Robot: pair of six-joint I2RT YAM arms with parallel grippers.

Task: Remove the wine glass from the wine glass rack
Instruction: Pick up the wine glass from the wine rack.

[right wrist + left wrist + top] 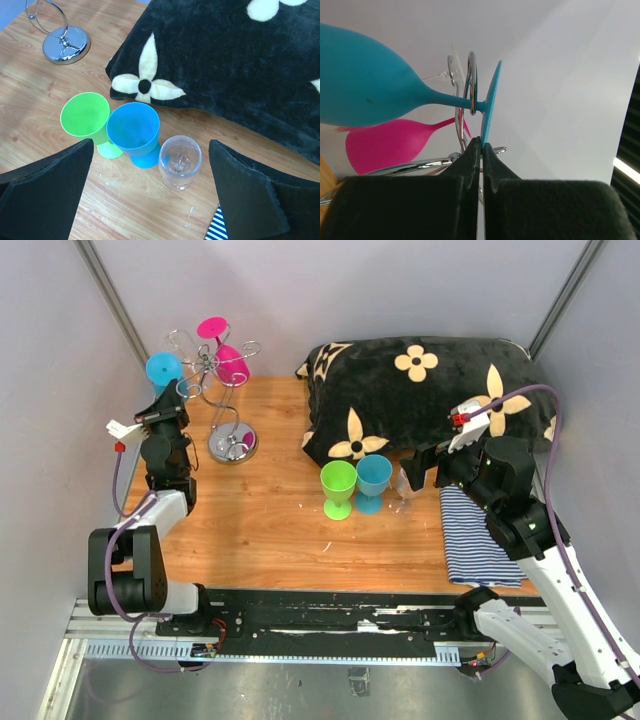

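The wine glass rack (212,375) is a silver wire stand with a round chrome base (232,445) at the table's back left. A blue wine glass (163,370) and a pink wine glass (225,355) hang from its hook arms. In the left wrist view the blue glass (360,85) hangs with its stem through a wire hook (470,85). My left gripper (481,144) is shut on the edge of its foot disc (491,100). The pink glass (385,142) hangs behind. My right gripper (151,145) is open and empty, above the cups at the table's middle.
A green cup (85,115), a blue cup (134,129) and a clear glass (180,161) stand upright together below the right gripper. A black flowered pillow (420,390) lies at the back right. A striped cloth (480,535) lies at the right edge. Walls stand close behind the rack.
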